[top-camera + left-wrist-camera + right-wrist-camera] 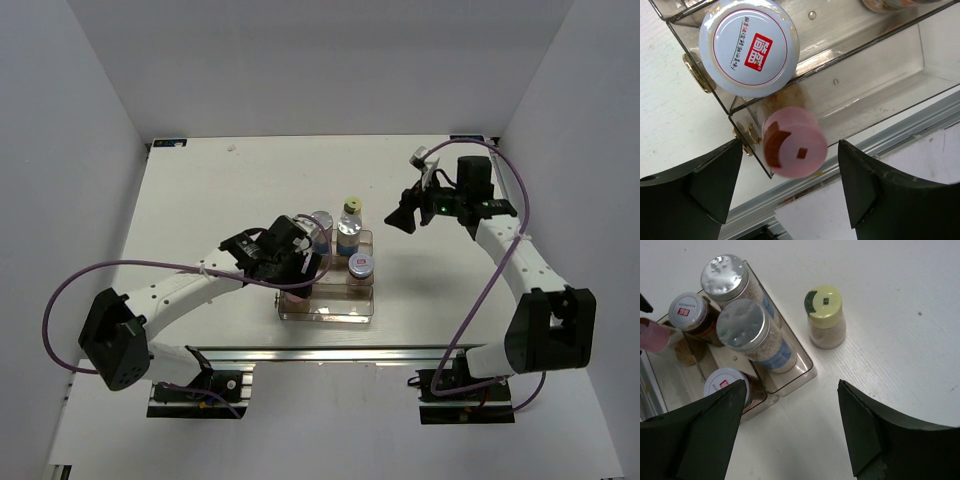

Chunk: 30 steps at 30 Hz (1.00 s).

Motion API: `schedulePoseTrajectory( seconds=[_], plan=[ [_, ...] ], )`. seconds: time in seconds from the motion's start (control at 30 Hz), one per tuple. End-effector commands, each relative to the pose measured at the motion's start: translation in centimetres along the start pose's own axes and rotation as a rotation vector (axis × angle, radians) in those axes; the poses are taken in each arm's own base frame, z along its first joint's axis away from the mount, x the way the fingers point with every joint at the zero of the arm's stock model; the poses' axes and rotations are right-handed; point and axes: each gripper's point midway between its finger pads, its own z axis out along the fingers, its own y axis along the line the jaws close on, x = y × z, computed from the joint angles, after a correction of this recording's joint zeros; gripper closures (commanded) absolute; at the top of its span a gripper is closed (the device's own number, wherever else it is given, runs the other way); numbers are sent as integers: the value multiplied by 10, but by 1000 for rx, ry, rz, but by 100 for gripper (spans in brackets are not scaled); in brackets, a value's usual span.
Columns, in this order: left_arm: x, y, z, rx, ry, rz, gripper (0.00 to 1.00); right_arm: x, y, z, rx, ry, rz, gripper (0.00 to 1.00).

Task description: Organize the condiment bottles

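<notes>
**A:** What is the left arm doing?

**B:** It reaches in over the left end of the clear rack (880,65), which stands in the middle of the table (890,290). The left gripper (790,145) is open. Its fingers (715,180) stand either side of the pink-capped bottle (796,142) with a gap on each side, so it grips nothing.

**A:** Where does that bottle sit?

**B:** It is inside the rack, in the near-left corner, on the tier closest to the arm bases. Its cap looks a little blurred in the left wrist view. Just beside it, on the next tier back, stands a white-and-red-lidded jar (749,47).

**A:** And the rest of the rack?

**B:** Two silver-lidded jars (743,324) with blue labels stand side by side along the far tier, very close together. A second white-and-red-lidded jar (722,385) stands towards the right end, in front of the right-hand silver one.

**A:** Is anything outside the rack?

**B:** Yes, the yellow-green-capped bottle (824,302). It stands upright on the table just beyond the rack's far wall, with a narrow strip of table showing between them.

**A:** What about the right side?

**B:** The right gripper (791,385) hangs above the table, off to the right of the rack near its far corner. Its jaws are spread wide and nothing is between them. From there its camera looks down on the rack and the bottle outside it.
</notes>
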Motion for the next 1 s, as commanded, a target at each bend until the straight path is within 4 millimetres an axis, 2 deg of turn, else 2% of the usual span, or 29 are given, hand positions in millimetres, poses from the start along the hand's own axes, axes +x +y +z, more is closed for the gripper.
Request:
schedulePoseTrajectory(
  seconds=[0.0,0.03,0.1,0.13,0.2,0.23,0.27,0.3,0.37,0.47,0.63,0.97],
  plan=[
    [-21,-5,-22,14,-112,-27,13,-30,-13,9,-32,-65,-97,21],
    [-29,-7,-30,21,-142,-44,13,-22,-22,19,-38,-41,-79,21],
    [-38,-7,-44,15,-186,-63,11,-26,-31,27,-37,-23,-112,21],
    [-50,-9,-60,29,-240,-88,10,-16,-37,38,-46,6,-104,21],
    [-61,-8,-78,23,-300,-121,8,-16,-42,49,-52,30,-156,21],
    [-71,-9,-97,39,-361,-137,8,-7,-46,58,-58,53,-152,21],
    [-77,-5,-107,21,-399,-155,8,-4,-47,63,-61,64,-166,21],
    [-80,-3,-116,19,-430,-185,7,-7,-49,66,-66,67,-195,21],
    [-88,8,-144,-10,-529,-238,5,5,-51,78,-90,98,-203,21],
    [-86,19,-169,-23,-615,-312,2,11,-52,90,-120,118,-264,21],
    [-73,31,-177,-50,-638,-389,2,18,-56,111,-133,149,-328,20],
    [-63,36,-175,-60,-630,-423,2,21,-42,153,-200,164,-394,19]
  ],
)
